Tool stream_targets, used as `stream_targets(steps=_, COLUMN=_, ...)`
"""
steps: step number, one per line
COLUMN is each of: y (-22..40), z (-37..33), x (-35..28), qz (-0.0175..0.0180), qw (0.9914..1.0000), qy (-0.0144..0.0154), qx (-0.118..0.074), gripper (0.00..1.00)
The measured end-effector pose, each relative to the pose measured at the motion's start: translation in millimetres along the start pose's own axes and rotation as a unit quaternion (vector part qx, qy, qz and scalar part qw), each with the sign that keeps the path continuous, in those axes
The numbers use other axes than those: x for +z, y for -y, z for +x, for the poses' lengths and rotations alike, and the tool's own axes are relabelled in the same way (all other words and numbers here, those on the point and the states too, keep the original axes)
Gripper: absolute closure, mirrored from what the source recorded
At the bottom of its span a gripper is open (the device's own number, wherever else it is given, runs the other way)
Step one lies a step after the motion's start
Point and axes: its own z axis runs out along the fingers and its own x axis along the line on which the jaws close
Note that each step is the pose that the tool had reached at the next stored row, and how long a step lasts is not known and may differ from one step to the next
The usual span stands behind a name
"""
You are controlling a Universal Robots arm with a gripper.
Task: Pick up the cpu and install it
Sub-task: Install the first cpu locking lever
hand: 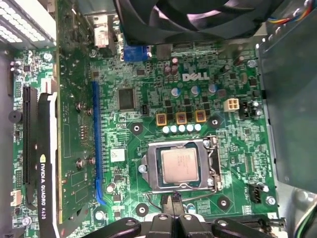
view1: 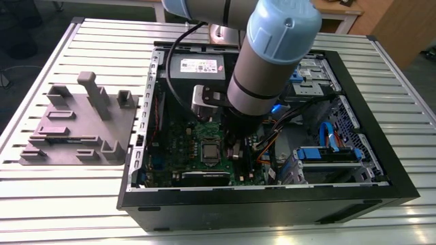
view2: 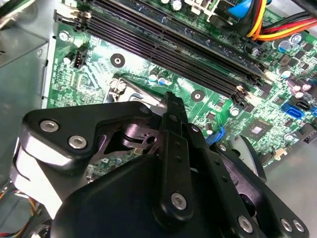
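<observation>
1. Pincer [view2: 170,101] linkage, black and bolted, sits closest to the lens in the second wrist view. Its jaws are drawn narrow, tip against tip, with nothing between them. The first wrist view shows the same closed tip [hand: 174,204].
2. Farthest toward the exterior view's left, a grey moulded holder [view1: 75,127] rests on the slatted bench [view1: 54,204], well apart from the work.
3. Beside it stands the open computer case [view1: 266,206], with the motherboard [view1: 184,138] flat on its floor and a graphics card [view1: 204,177] along the board's near edge.
4. Near the board's middle, the cpu [hand: 180,166] lies flat in the socket [hand: 151,171], metal top up, with the socket's metal frame around its rim. It also shows in the exterior view [view1: 210,151]. By the look of it the chip is already placed; I cannot tell whether the frame is latched.
5. What matters most is how the chip lies from the pincer.
   - The pincer tip hangs just beside one edge of the socket, so the cpu lies directly ahead of the tip, near but not touching.
   - In the exterior view the arm [view1: 272,56] stands on the socket's right, so the chip lies to the pincer's left there.
   - The chip is close to square, with no real long axis.
6. Toward the exterior view's right are blue drive brackets [view1: 327,153], away from the pincer.
</observation>
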Motion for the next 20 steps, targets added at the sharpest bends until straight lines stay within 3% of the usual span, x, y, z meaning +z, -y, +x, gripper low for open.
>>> stream_targets(steps=13, y=-2.2, z=4.8, x=8.4, qz=-0.0001, qw=0.99955, qy=-0.0033, qx=-0.03, gripper=0.9)
stream_targets(steps=20, y=-1.8, z=5.1, x=11.9, qz=0.0002, qw=0.99935, qy=-0.004, qx=-0.036, gripper=0.9)
